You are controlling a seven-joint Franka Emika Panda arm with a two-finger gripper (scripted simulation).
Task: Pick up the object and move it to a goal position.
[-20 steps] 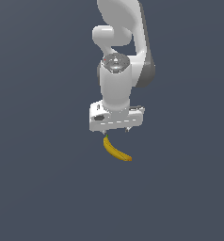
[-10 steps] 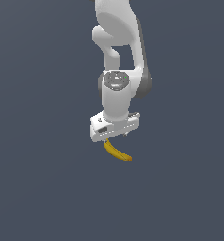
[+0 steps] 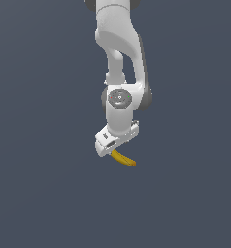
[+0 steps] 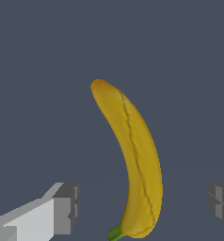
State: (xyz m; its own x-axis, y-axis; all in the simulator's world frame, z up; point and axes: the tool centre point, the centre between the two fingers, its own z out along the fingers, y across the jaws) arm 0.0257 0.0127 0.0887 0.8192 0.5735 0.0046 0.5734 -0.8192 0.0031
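The yellow banana [image 3: 123, 158] lies on the dark grey floor, right under the white hand. In the wrist view the banana [image 4: 135, 155] is curved, with its green stem tip between the fingers and its brownish end pointing away. My gripper [image 3: 117, 149] is open and straddles the stem end of the banana. In the wrist view the gripper [image 4: 142, 202] has one grey fingertip [image 4: 66, 207] on one side of the banana and the other [image 4: 221, 200] on the far side. There is a gap on both sides and neither pad touches the fruit.
The floor [image 3: 44, 193] is a plain dark grey surface all around. The white arm [image 3: 120, 43] rises above the hand. No goal marker shows in either view.
The hand has come down closer to the banana and turned about its vertical axis. The banana has stayed in place.
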